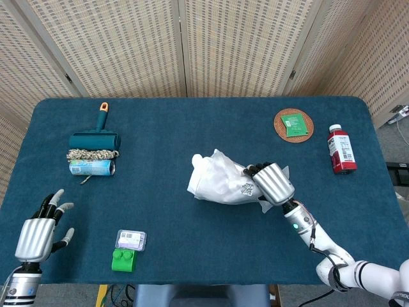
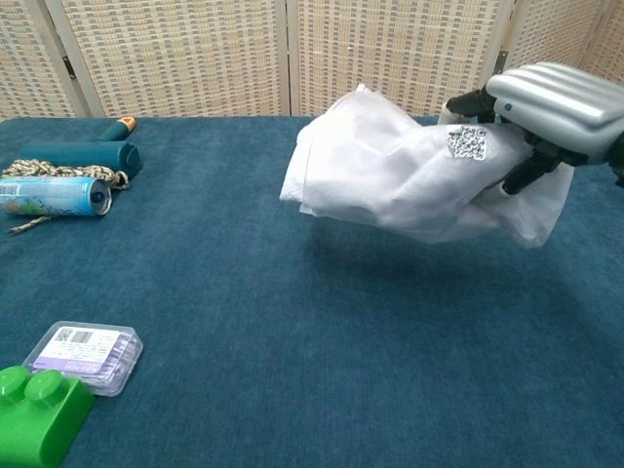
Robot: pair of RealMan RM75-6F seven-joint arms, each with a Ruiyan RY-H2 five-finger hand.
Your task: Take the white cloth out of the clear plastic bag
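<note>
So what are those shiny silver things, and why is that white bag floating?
Those silver things are a robot's two hands. One picture looks down from its head, the other looks out from its chest. The right hand grips a clear plastic bag with a white cloth inside, lifted above the dark blue table, so it isn't floating. The left hand holds nothing, fingers spread. Also on the table: a teal lint roller, a blue drink can, a green toy brick, a small clear plastic box, a round woven coaster and a red drink bottle.
</note>
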